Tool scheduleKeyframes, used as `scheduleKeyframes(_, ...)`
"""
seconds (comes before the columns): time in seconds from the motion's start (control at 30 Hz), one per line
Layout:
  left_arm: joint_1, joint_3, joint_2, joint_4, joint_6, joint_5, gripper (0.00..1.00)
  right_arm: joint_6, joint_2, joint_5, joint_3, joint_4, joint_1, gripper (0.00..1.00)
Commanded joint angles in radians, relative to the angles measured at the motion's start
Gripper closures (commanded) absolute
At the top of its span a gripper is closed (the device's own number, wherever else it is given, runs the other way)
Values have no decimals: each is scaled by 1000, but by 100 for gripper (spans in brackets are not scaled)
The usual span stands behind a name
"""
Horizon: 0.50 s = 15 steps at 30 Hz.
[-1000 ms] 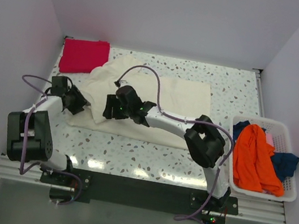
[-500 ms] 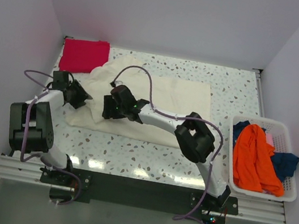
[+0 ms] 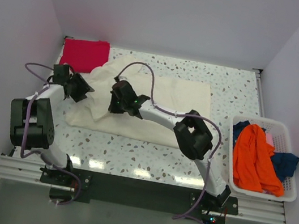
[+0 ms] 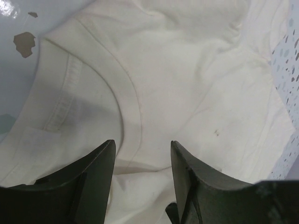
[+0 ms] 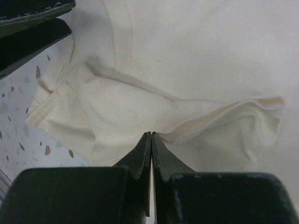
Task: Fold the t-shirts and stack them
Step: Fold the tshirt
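The large cream t-shirt (image 3: 170, 92) lies spread on the table, its left part bunched. My right gripper (image 3: 113, 101) is down on that bunched part; in the right wrist view it (image 5: 151, 134) is shut, its tips pinching a raised fold of the cream t-shirt (image 5: 210, 56). My left gripper (image 3: 86, 91) hovers at the shirt's left edge. In the left wrist view it (image 4: 142, 149) stands open over the collar of the cream t-shirt (image 4: 187, 70), with cloth lying below the gap. A folded red t-shirt (image 3: 84, 55) sits at the back left corner.
A white basket (image 3: 290, 196) at the right edge of the table holds an orange t-shirt (image 3: 253, 158) and a blue t-shirt (image 3: 285, 163). White walls close in the table on three sides. The left gripper's fingers (image 5: 32, 18) show at the top left of the right wrist view.
The right gripper has gone from open to shut on a fold of the cream t-shirt. Both grippers have shifted a little toward the back of the table.
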Motion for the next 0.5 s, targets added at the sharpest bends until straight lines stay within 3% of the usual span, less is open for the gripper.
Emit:
scheduleKeyframes(0.0, -4, 66, -50, -7, 23, 18, 44, 55, -5, 10, 37, 16, -42, 100)
scheduleKeyframes(0.23, -19, 66, -165, -157, 80, -39, 41, 96, -23, -42, 0, 82, -90, 99)
scheduleKeyframes(0.33, -56, 11, -250, -202, 89, -126, 37, 47, -65, -36, -29, 105, -90, 85)
scheduleKeyframes(0.47, -88, -122, -358, -219, 89, -166, 36, -45, -102, 4, -35, 85, -94, 77)
